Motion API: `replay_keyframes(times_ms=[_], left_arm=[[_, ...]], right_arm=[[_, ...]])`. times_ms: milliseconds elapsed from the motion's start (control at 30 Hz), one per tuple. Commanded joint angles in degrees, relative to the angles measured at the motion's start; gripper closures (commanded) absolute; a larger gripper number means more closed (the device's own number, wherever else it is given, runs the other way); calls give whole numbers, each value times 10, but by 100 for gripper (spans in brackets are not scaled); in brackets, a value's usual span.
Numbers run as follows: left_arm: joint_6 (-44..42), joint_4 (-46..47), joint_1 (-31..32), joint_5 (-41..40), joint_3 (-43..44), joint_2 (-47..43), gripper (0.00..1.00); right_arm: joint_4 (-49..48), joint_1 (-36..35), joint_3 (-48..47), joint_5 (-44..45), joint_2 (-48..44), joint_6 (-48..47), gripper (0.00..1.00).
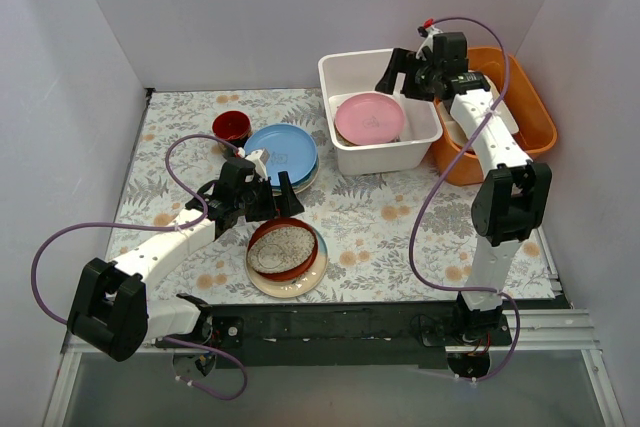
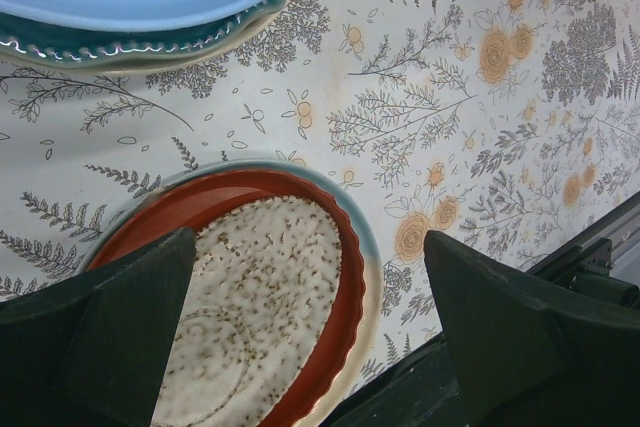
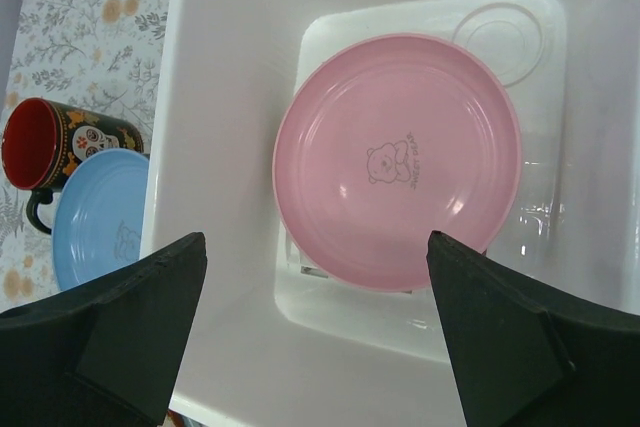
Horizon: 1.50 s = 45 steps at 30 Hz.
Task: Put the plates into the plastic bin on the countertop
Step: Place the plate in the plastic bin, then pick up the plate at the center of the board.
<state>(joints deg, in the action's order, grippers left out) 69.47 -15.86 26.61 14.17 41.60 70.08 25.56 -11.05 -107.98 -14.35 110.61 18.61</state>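
Observation:
The white plastic bin (image 1: 340, 152) stands at the back right and holds a pink plate (image 1: 369, 119). My right gripper (image 1: 402, 77) hovers over the bin, open and empty; its wrist view shows the pink plate (image 3: 400, 162) lying flat inside the bin (image 3: 220, 97). My left gripper (image 1: 260, 207) is open and empty just above a red-brown dish with a speckled centre (image 1: 283, 249), which lies on a cream-and-blue plate (image 1: 300, 285). In the left wrist view the dish (image 2: 260, 287) lies between my fingers (image 2: 110, 327). A light blue plate (image 1: 283, 152) tops a teal plate (image 2: 150, 42).
A dark-red cup (image 1: 231, 127) stands left of the blue plate stack on the leaf-patterned countertop (image 1: 380, 212). An orange tub (image 1: 520, 117) with dishes stands right of the bin. White walls enclose the back and sides.

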Motion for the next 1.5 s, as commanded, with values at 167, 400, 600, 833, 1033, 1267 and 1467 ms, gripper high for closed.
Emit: replay_keyframes(times_ms=[167,400,600,833,1033,1267,1467], left_arm=[[-7,-6,-2,-12,1,-7,2],[-1,-15,-2,-39,3,-16,2],[8,-31,-2,-71,14,-7,2],[25,-25,-34,-66,15,-29,2],[50,-16,-88,-53,9,-35,2],[73,-1,-135,-30,21,-12,2],[92,34,-160,-11,32,6,11]], right_arm=[[-30,-27,64,-13,-66,-8,2],[-44,-63,120,-12,-112,-8,4],[-67,-98,160,-16,-144,0,5],[-89,-142,202,-17,-164,7,7],[-111,-165,248,-23,-181,15,8],[-145,-176,312,-45,-212,27,9],[-158,-186,361,-51,-238,32,11]])
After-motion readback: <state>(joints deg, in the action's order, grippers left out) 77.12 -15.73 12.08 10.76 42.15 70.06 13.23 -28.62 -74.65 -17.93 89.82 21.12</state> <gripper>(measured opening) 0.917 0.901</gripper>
